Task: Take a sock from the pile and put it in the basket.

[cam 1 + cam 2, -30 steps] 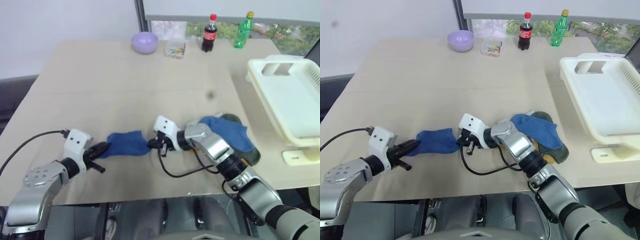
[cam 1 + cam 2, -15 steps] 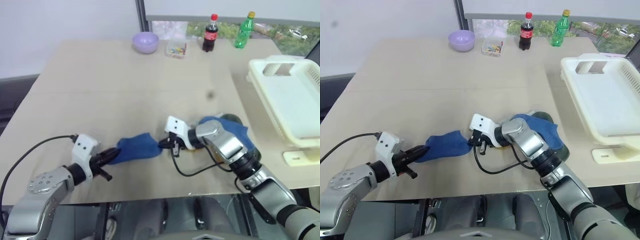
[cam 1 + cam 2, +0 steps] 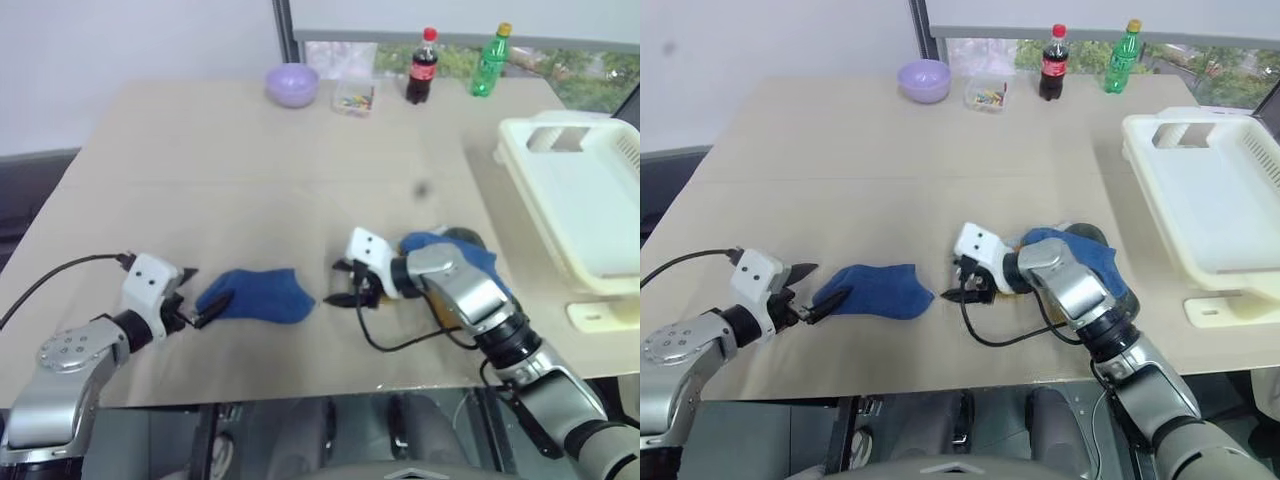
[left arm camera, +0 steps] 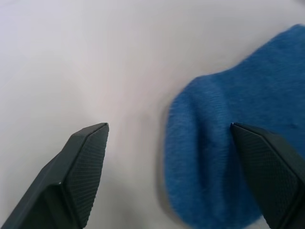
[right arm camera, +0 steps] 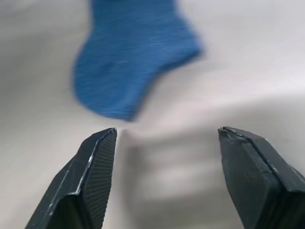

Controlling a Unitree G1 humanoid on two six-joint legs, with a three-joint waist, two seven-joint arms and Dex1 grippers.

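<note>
Left gripper (image 3: 810, 291) is sitting with fingers spread, one tip just touching the near end of the sock (image 3: 877, 291), pinching nothing; right gripper (image 3: 962, 279) is also standing with fingers parted, hovering just beside the sock's other end, apart from it; the sock is lying flat and loose on the table (image 3: 870, 160), between the two grippers, well apart from the basket (image 3: 1210, 205) at the right edge; the pile (image 3: 1090, 262) is sitting behind the right arm, blue over dark green, partly hidden; lilac bowl (image 3: 922, 80), a small clear box (image 3: 984, 95) and two bottles (image 3: 1053, 62) are standing at the far edge, out of the way; the sock is looking soft, light and limp, so it is likely going to sag and fold when lifted, not slippery, not fragile; best hold is probably a pinch on the cuff or a bunched fold at the end nearest the right gripper, since that arm is closer to the basket; compared with a second ago, both grippers were pinching the sock's ends and stretching it between them, and half a second ago it was lifted and taut; now both are letting go, the sock is resting slack on the table, and the right hand is sitting further to the right.
</note>
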